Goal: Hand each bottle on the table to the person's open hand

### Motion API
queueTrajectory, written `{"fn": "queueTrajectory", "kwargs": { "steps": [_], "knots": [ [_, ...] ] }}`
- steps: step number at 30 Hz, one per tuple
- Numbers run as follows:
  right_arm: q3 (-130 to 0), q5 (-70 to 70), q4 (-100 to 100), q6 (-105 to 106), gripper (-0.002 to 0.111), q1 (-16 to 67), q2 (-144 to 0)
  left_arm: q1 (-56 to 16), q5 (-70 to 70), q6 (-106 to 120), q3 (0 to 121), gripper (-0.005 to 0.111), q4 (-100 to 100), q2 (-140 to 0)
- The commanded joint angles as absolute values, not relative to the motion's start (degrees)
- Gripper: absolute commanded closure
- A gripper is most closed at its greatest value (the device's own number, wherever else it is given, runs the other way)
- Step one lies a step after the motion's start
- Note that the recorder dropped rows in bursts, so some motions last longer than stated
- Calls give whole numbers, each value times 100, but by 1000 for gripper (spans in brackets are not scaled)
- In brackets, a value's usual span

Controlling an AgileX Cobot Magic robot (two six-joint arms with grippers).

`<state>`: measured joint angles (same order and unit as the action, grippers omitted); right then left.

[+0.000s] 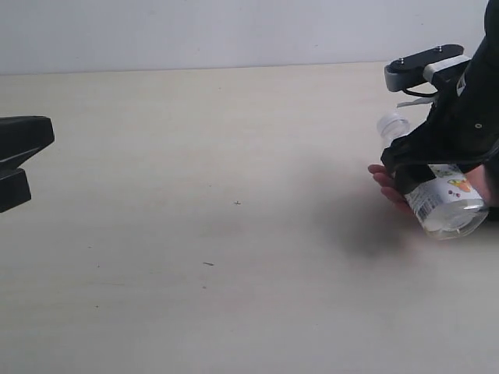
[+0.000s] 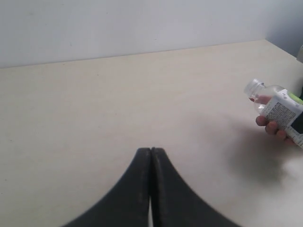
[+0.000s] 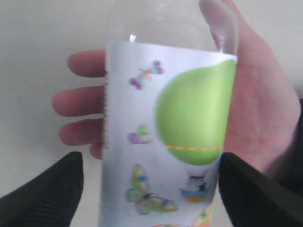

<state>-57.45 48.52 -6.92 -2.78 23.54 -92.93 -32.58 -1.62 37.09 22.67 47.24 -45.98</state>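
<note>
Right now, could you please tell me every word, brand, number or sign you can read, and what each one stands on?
No text can be read.
Label of the bottle, right wrist view: pictures only, a green balloon and butterflies; no letters show.
Fine print on the label: too blurred to read.
Barcode on the label: too small to read.

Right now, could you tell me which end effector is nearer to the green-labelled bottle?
Right. The right end effector straddles the bottle on the person's hand; the left end effector is far across the table.
</note>
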Motion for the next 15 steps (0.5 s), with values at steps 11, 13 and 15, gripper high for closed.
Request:
{"fn": "queueTrajectory", "kwargs": {
  "steps": [11, 13, 15],
  "knots": [
    [-5776, 4855, -713, -309, 19, 2371, -8999, -3249, -157, 3733, 2249, 107, 4704, -4563],
    [-5842, 4938, -560, -167, 19, 2371, -8761, -3249, -157, 3733, 2249, 107, 4704, -4563],
    [-5870, 4966, -151, 222, 20, 2371, -8446, -3249, -157, 3733, 2249, 107, 4704, -4563]
  ]
}}
